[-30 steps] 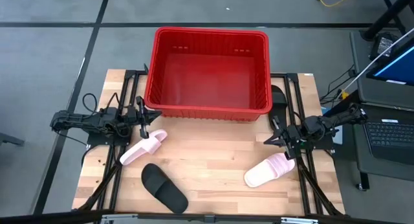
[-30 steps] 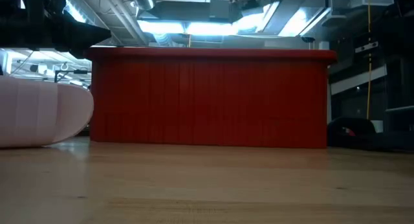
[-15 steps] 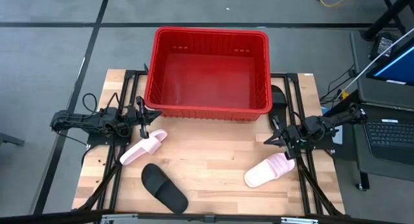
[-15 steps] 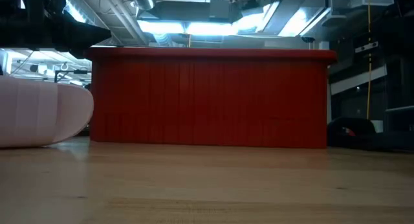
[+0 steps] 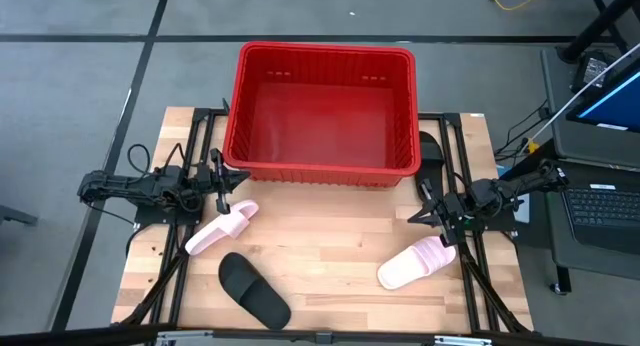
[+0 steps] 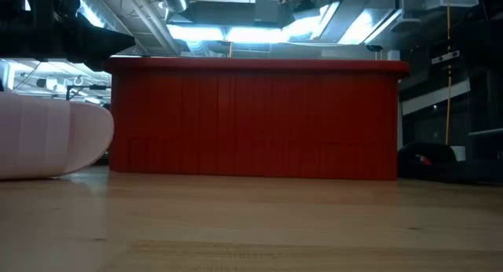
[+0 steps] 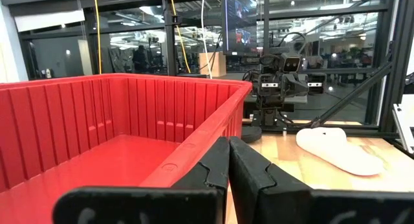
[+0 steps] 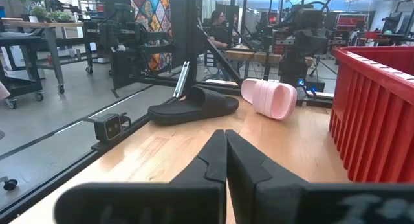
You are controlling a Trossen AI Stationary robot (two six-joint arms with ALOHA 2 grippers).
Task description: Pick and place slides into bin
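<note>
The red bin (image 5: 325,106) stands at the table's far middle. One pale pink slide (image 5: 222,228) lies on the table at the left, with a black slide (image 5: 254,289) nearer the front edge. A second pink slide (image 5: 416,263) lies at the right front. A second black slide (image 5: 430,158) lies beside the bin's right wall. My left gripper (image 5: 222,181) is shut and empty by the bin's near left corner, just beyond the left pink slide. My right gripper (image 5: 428,211) is shut and empty between the right pink slide and the black slide by the bin.
The bin's near wall (image 6: 255,119) fills the middle of the low view, with a pink slide (image 6: 47,138) at its left. Bare wooden tabletop (image 5: 330,236) lies between the two arms. A desk with a laptop (image 5: 600,116) stands beyond the table's right edge.
</note>
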